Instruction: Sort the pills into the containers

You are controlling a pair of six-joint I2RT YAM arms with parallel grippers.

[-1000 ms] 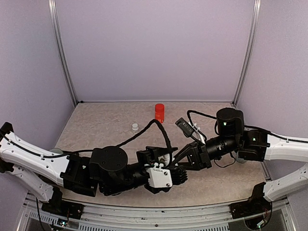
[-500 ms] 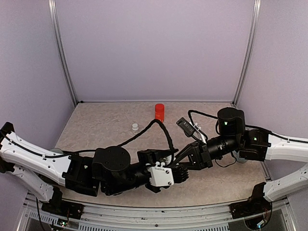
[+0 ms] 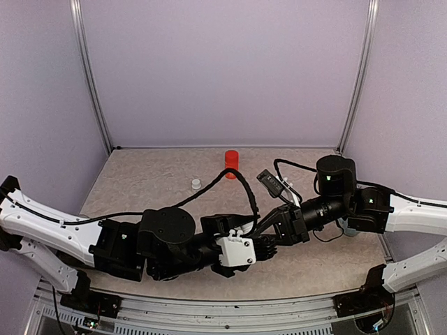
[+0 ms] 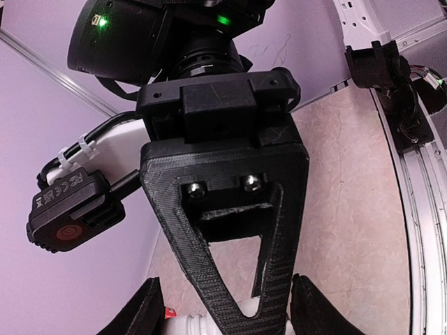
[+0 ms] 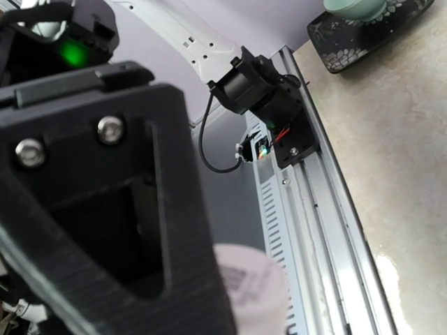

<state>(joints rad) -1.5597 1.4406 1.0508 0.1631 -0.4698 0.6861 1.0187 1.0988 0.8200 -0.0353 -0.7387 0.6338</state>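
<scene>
Nearest, on the near side of the orange-red cylindrical plastic bottle (image 3: 231, 162) and slightly to its right, the two arms meet tip to tip above the beige speckled tabletop (image 3: 147, 181). The left gripper (image 3: 264, 246) reaches in from the bottle's near left. Its black fingers (image 4: 138, 313) stand apart on either side of the right gripper's tips, with a bit of white plastic (image 4: 194, 326) low between them; whether they press on anything I cannot tell. The right gripper (image 4: 248, 315), coming from the bottle's near right, has its ribbed black jaws partly open, and what lies at the tip is hidden. Just beside the left gripper's body sits a blurred white round object with a printed label (image 5: 246, 283). Where the dark green compartment strip lies I cannot tell. Well to the bottle's left and nearer than it, a pale green cup (image 5: 357, 8) stands on a dark patterned tray (image 5: 342, 52). A small white cap (image 3: 196, 184) lies just left of the bottle, slightly nearer. The bottle itself stands upright close to the back wall
</scene>
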